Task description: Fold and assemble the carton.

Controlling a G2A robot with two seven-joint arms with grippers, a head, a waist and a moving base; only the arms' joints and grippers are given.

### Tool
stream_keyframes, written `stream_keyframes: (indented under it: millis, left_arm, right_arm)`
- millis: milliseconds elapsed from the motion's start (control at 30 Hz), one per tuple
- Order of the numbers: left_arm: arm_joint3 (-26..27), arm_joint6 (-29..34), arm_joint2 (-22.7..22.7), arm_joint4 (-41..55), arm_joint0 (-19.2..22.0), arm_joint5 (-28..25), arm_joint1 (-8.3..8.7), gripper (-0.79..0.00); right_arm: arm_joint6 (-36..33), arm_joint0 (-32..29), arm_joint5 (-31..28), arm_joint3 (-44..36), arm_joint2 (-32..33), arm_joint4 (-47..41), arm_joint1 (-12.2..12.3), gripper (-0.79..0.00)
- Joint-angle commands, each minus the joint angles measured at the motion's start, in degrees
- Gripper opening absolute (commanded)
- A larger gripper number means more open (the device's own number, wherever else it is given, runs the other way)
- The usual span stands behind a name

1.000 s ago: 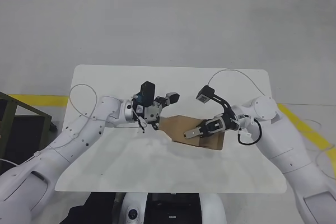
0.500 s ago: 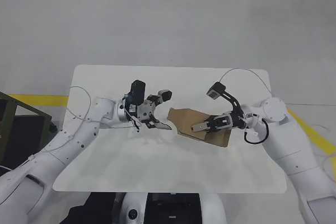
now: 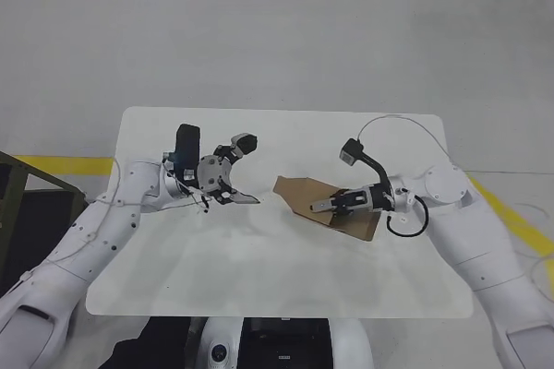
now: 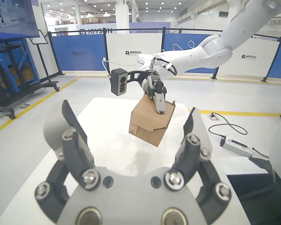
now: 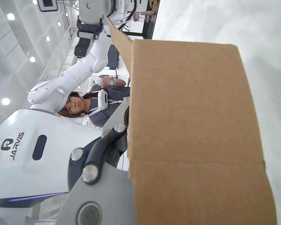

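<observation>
On the white table (image 3: 286,267), the right gripper (image 3: 319,208) grips a brown cardboard carton (image 3: 295,191) just right of centre. The left gripper (image 3: 246,172), fingers spread wide, hangs apart to its left.

The left gripper (image 3: 249,172) sits off to the left of the carton (image 3: 298,191), well apart from it. Its two fingers are spread wide and point toward the carton. The left arm (image 3: 92,242) stretches out behind it with the elbow bent. The right gripper (image 3: 325,206) pinches the carton, with one finger lying flat on the carton's upper side. The right arm (image 3: 466,231) comes in from the carton's right side, with its elbow bent too.
</observation>
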State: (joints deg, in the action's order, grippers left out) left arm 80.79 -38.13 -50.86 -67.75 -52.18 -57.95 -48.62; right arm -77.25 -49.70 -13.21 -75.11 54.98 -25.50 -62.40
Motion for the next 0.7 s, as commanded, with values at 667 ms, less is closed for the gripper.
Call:
stream_keyframes:
  millis: [667]
  left_arm:
    - [0.83,22.81,-0.52,11.53,0.47,5.22,-2.17,0.000]
  right_arm:
    - [-0.87,-1.02,1.53,-6.19,0.23,0.88,0.30,-0.785]
